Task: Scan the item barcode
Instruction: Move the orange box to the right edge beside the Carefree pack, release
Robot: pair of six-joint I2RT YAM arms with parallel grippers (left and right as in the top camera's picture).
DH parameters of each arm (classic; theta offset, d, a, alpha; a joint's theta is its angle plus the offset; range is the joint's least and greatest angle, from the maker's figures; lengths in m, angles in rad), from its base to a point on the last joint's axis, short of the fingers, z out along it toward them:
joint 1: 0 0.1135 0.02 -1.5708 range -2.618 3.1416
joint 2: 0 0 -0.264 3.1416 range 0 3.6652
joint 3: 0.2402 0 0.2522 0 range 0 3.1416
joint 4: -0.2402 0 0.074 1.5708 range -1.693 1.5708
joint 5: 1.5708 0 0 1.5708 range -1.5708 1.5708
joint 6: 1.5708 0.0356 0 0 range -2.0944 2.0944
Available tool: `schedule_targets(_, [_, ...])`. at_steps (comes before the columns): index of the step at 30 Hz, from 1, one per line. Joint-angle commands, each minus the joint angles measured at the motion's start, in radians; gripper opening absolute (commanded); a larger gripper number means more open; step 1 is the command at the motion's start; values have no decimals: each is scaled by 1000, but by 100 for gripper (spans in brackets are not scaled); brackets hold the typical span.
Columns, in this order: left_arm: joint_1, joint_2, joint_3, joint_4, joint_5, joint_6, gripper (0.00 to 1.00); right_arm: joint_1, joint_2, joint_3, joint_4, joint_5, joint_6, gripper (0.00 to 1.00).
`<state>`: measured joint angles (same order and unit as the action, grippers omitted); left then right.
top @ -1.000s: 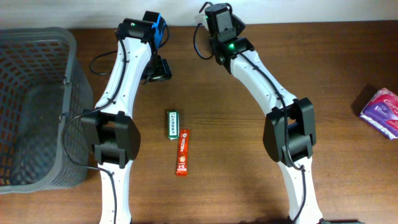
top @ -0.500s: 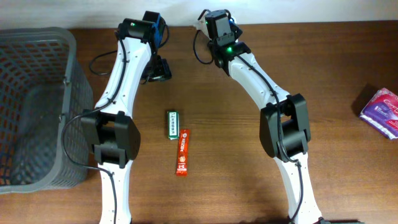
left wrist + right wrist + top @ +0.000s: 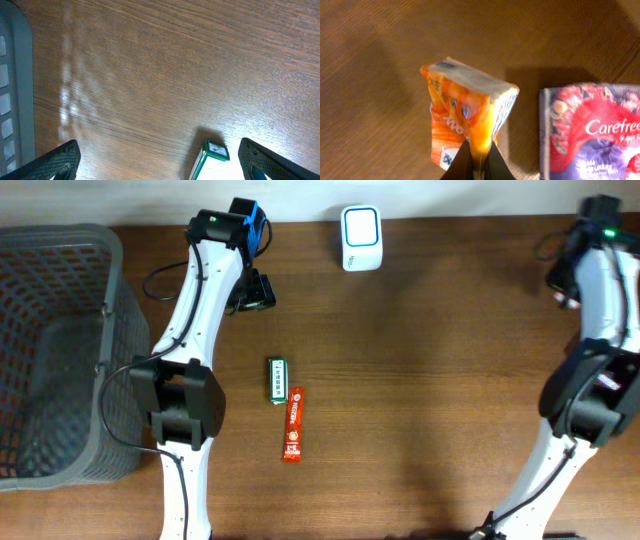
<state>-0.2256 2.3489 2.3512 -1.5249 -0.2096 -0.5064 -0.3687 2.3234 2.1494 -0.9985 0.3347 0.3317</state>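
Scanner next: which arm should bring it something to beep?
Left. The right fingers are shut on the orange packet, about to set it down at the far right. The left fingers are open and empty above the green pack.

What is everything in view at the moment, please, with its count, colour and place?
table: 1, brown wood, under everything
basket: 1, grey, far left
scanner: 1, white, back centre
pack: 1, green, centre
sachet: 1, red-orange, beside the pack
pouch: 1, orange, pinched in right gripper
packet: 1, purple, beside the pouch
left gripper: 1, black, open, back left
right gripper: 1, black, shut on pouch, far right
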Motion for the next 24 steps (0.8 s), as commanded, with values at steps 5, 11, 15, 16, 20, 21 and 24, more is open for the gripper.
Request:
schedule_targets(5, [6, 0, -1, -1, 4, -5, 99, -52, -26, -6, -76, -115, 48, 8])
schedule_targets(11, [6, 0, -1, -1, 4, -5, 99, -91, -26, -8, -133, -35, 35, 20])
schedule_targets(15, [6, 0, -1, -1, 4, -5, 99, -109, -26, -8, -146, -117, 27, 29])
schedule_targets(16, [6, 0, -1, -1, 4, -5, 99, -108, -26, -8, -132, -231, -21, 27])
schedule_targets(20, [6, 0, -1, -1, 4, -5, 99, -52, -26, -8, -117, -739, -232, 40])
schedule_targets(21, [6, 0, -1, -1, 4, -5, 99, -15, -26, -8, -139, -849, -280, 57])
schedule_targets(24, [6, 0, -1, -1, 4, -5, 99, 133, -26, -8, -236, -910, -325, 91])
